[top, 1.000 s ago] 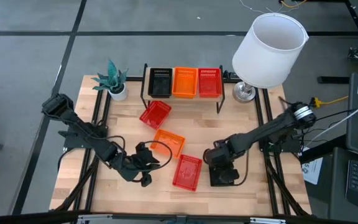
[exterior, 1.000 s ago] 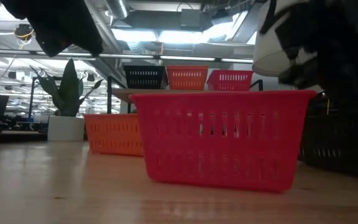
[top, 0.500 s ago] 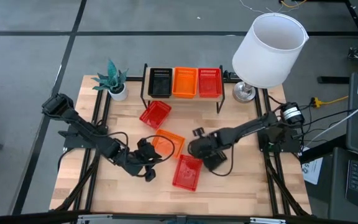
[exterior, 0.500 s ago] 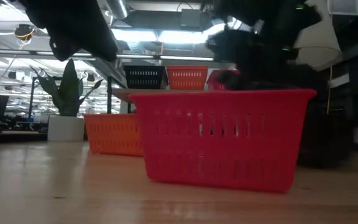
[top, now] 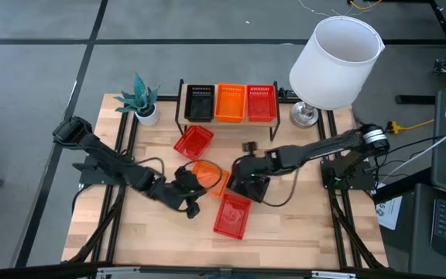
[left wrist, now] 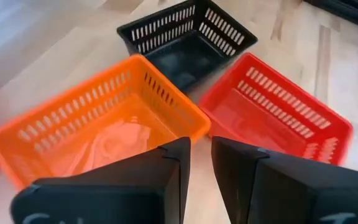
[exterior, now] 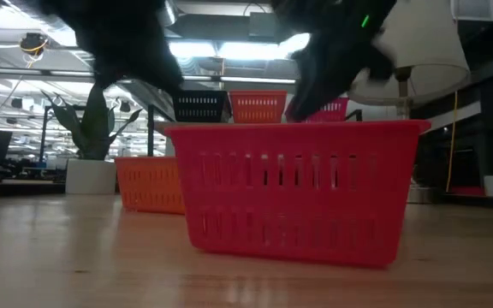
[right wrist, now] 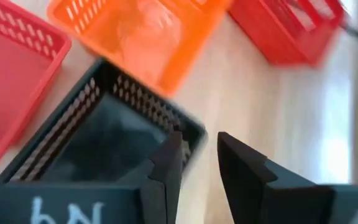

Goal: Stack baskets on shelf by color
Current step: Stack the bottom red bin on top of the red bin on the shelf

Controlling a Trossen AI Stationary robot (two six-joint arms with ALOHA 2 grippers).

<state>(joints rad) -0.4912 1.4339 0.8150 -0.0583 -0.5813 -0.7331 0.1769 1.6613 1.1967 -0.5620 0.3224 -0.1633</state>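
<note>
Right gripper (right wrist: 194, 155) is pinching the black basket's (right wrist: 98, 134) wall, carrying it beside the orange basket (top: 210, 176). Left gripper (left wrist: 199, 163) is hovering over that orange basket — fingers slightly apart, gripping nothing.

Both arms reach inward to centre. Left tool (top: 190, 194) fingers slightly parted, gripping nothing. Right tool (top: 248, 184) clamps a rim.

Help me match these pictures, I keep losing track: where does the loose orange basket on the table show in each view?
High view: orange basket mid-table, just up-left of the front red basket.
Low view: left of centre, behind the red basket.
Left wrist view: just past the fingers, with the red basket beside it.
Right wrist view: ahead, blurred, with the red basket alongside.
Shared landmark: the front red basket.
</note>
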